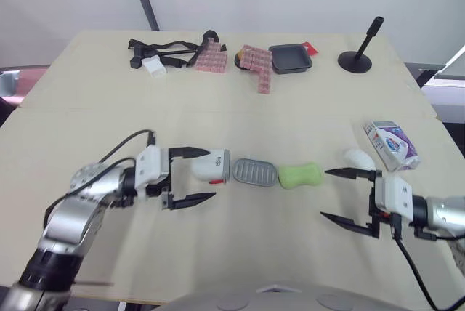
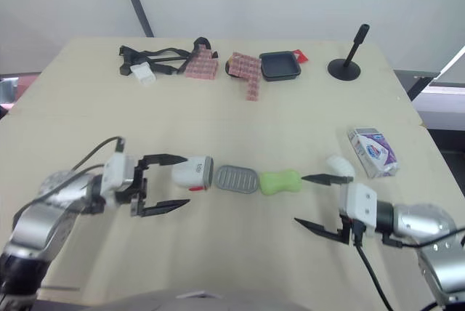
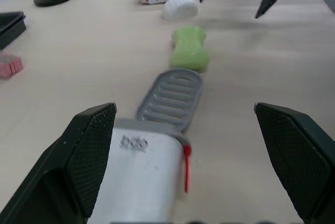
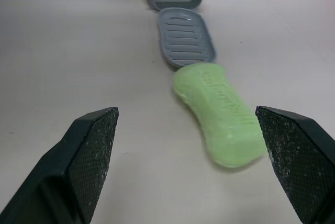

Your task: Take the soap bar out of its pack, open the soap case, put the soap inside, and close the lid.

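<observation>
Left wrist view looks along the left end effector [image 3: 183, 114], whose two black fingers stand wide apart and clamp nothing. The white soap case [image 3: 138, 174] lies between them, close to one finger, and I cannot tell whether it touches that finger. The frame edge cuts off the case's rear. A red tab shows on its side, and the small print on top is too blurred to read.

A grey ribbed tray [image 3: 172, 96] lies at the case's mouth. The right wrist view shows that mouth as a hollow grey ring, but I cannot tell whether tray and case are joined or merely touching.

The green soap bar [image 1: 300, 174] lies bare on the desk [image 1: 109, 107] in line with the tray, end to end with it. Whether the two touch is hard to judge.

The right end effector [image 1: 325, 194] hangs low just beyond the soap's far end, its fingers spread wide and empty.

A white rounded piece [image 1: 357, 157] lies near its upper finger, and what it is cannot be made out. The pack [image 1: 391, 144] lies just beside that piece, and I cannot tell whether it is open.

At the desk's far edge lie black straps [image 1: 163, 48], pink blocks [image 1: 254, 64], a black dish [image 1: 290, 58] and a black stand [image 1: 358, 57].
</observation>
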Available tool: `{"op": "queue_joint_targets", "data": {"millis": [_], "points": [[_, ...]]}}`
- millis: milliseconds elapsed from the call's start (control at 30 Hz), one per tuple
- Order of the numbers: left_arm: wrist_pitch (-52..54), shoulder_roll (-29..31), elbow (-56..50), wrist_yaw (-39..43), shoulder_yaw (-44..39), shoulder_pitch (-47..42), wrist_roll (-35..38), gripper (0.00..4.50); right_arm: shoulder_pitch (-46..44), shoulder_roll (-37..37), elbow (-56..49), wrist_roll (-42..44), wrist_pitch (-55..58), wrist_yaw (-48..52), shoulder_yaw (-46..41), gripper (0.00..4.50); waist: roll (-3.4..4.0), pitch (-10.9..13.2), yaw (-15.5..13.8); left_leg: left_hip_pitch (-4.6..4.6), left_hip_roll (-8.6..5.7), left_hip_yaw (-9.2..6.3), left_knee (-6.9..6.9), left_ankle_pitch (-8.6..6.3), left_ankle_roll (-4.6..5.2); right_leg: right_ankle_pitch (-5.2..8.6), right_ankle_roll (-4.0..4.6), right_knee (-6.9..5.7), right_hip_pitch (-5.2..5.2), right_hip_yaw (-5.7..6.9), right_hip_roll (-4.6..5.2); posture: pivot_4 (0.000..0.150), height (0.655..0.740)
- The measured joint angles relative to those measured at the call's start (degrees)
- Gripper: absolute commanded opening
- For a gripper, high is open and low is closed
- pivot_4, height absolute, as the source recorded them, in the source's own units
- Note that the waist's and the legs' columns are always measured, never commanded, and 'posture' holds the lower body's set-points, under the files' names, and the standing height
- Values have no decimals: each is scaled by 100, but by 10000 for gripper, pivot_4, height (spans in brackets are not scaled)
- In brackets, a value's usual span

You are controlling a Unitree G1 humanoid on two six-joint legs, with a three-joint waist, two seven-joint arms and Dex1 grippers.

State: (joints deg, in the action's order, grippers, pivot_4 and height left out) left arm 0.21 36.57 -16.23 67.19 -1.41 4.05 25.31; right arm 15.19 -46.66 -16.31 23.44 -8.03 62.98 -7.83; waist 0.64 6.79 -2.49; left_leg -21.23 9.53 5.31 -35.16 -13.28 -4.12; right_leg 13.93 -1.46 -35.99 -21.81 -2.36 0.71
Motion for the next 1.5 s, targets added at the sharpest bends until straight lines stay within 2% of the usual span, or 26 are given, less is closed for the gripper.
{"op": "queue_joint_targets", "data": {"millis": [167, 300, 467, 633, 867, 1100, 1500], "points": [[-322, -125, -353, -326, -370, 1066, -19, 44931, -1018, -330, -223, 20, 922, -45, 171, 45000, 0, 0, 32, 19, 0, 1, 23, -2, 5, 0, 0, 11, 11, -2, -2, 1500, 7400], [-1073, -123, -354, -112, -411, 1866, -247, 44931, -1715, -525, -338, -166, 1608, 18, 710, 45000, -2, 1, 54, 24, 4, 0, 43, -2, 3, 1, -1, 36, 21, 3, -6, 1500, 7400], [-1347, -321, -431, -241, -279, 2224, -300, 44931, -2689, -522, -343, -510, 2378, 185, 1650, 45000, -1, 2, 68, 39, 2, 1, 42, 1, -1, 0, -1, 33, 24, 4, -2, 1500, 7400], [-1167, -340, -831, -330, -177, 2607, -24, 44931, -3071, -524, -253, -859, 2649, 410, 2191, 45000, -1, 3, 83, 43, 3, 4, 46, 9, -21, 0, -1, 33, 23, 0, -4, 1500, 7400], [-943, -58, -929, -396, -365, 2601, 133, 44931, -3573, -514, -63, -1229, 2982, 584, 2505, 45000, 0, 3, 95, 62, 4, 6, 46, 11, -20, 1, 0, 14, 27, -5, -8, 1500, 7400], [-1340, 331, -378, 172, -855, 2388, 204, 44931, -3568, -340, -65, -1432, 3184, 496, 2730, 45000, 0, 3, 91, 68, 6, 11, 44, 21, -36, 1, 0, 12, 22, -9, -10, 1500, 7400], [-1548, 344, 448, 399, -1098, 1764, 260, 44931, -3505, -92, -101, -1625, 3419, 223, 2798, 45000, -1, 3, 86, 68, 7, 14, 42, 24, -42, 1, 1, -1, 17, -11, -11, 1500, 7400]]}}
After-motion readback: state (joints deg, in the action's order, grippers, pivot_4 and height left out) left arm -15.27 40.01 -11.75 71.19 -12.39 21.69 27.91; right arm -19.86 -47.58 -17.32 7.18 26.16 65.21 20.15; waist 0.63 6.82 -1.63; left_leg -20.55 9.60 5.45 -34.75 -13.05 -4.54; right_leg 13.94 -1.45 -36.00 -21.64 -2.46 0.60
